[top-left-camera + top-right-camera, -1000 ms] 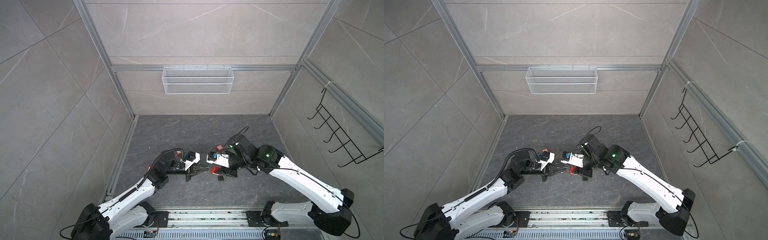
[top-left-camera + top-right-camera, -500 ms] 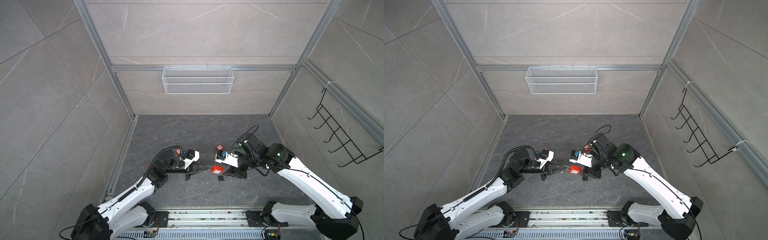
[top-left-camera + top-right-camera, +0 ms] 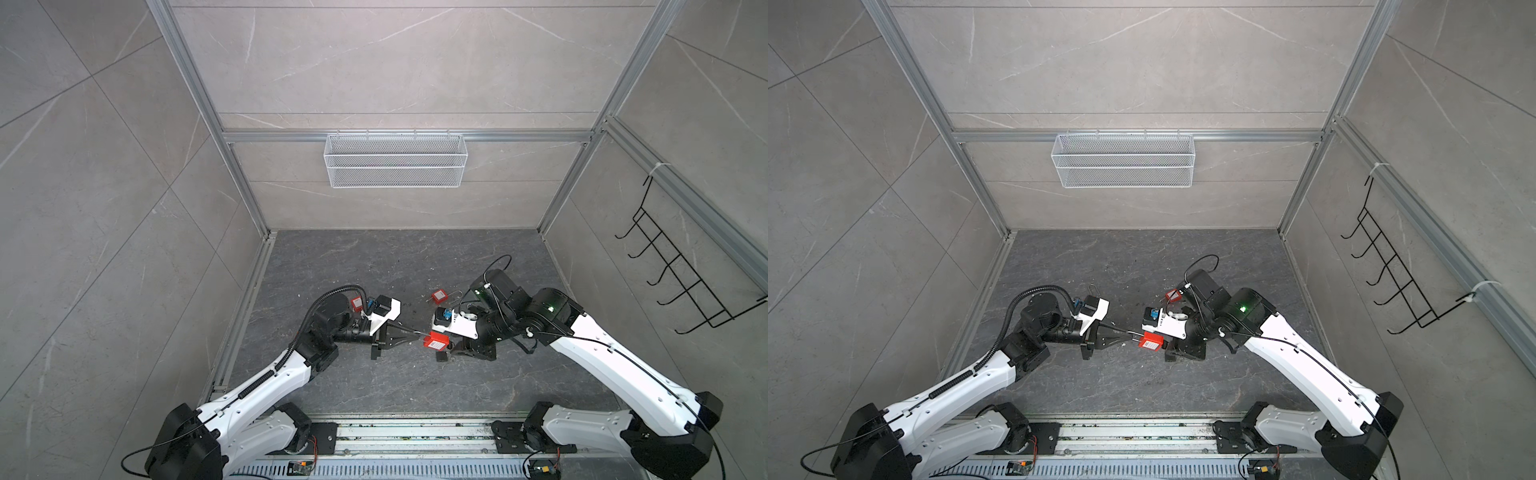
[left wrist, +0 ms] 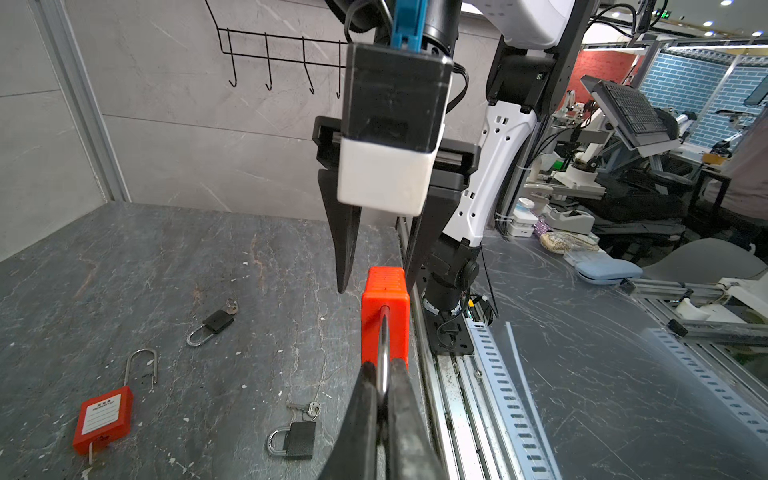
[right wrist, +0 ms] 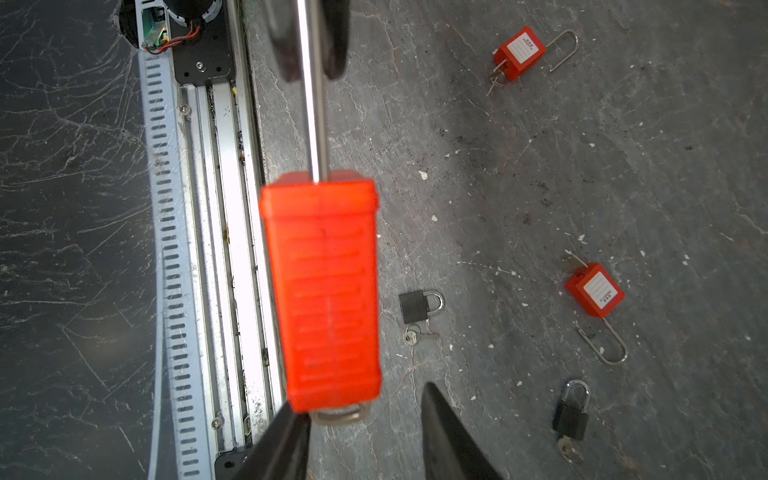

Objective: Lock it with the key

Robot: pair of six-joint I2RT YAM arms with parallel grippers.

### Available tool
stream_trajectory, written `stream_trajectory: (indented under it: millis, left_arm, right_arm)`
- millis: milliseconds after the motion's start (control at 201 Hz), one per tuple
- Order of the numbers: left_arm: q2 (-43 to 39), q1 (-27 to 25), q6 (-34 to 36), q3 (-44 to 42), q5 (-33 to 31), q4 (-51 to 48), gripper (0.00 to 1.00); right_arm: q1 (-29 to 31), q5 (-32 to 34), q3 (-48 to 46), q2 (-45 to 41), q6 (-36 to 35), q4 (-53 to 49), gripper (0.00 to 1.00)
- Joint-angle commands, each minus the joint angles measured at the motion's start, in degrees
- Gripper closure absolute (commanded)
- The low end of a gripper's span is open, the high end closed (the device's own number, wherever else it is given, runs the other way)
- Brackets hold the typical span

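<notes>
Watching the feeds, I see the right gripper (image 4: 376, 286) has backed off over the last second. It was crowded over the lock, and now the red body shows more plainly in both top views. The red padlock (image 3: 435, 341) itself has barely shifted. It hangs in the air above the tabletop (image 3: 374, 266), between the two arms. The left gripper (image 4: 384, 374) carries it, with the left fingers (image 4: 405, 415) clamped together on the steel shackle (image 5: 313, 104).

The right fingers (image 5: 446, 436) stand apart, straddling the lock's far end without gripping it. At that end, in the right wrist view, a silvery loop pokes out of the body. I take it for the key (image 5: 341, 415), already seated.

I judge the pull-back leaves me lined up to close on that key and turn it. Whether the shackle's free leg is home in the body, I cannot tell. Spare padlocks (image 4: 104, 419) lie well apart on the tabletop.
</notes>
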Motion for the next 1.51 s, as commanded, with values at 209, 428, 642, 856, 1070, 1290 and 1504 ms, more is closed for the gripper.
stream_trajectory:
  millis: [209,428,642,856,1070,1290,1504]
  left_arm:
    - [1.23,-0.33,-3.46,1.81,1.06,8.38,1.00]
    - [1.36,-0.35,-3.21,1.32,-0.72,9.16,1.00]
    - [0.67,-0.33,0.12,2.30,-0.82,4.11,1.00]
    - [1.04,-0.33,2.05,3.58,0.87,0.43,1.00]
    - [1.61,-0.32,2.73,4.47,1.71,-0.79,1.00]
    - [1.56,-0.43,4.32,5.14,2.10,-3.42,1.00]
    - [1.19,-0.41,6.91,5.65,1.85,-7.09,1.00]
  right_arm:
    - [-0.51,-4.05,-4.37,-0.01,0.88,8.01,0.68]
    - [-0.49,0.31,-7.85,-1.97,1.67,13.08,0.76]
    - [-0.52,2.08,-6.55,-4.17,-0.67,6.94,0.60]
    - [-0.49,0.72,-2.24,-2.80,-2.52,-0.51,0.61]
    - [-0.47,-2.38,-0.52,-0.10,-3.23,-0.80,0.65]
    - [-0.46,-3.42,-0.97,0.96,-3.85,-0.21,0.73]
    - [-0.47,-2.94,-3.26,-1.64,-4.30,1.39,0.91]
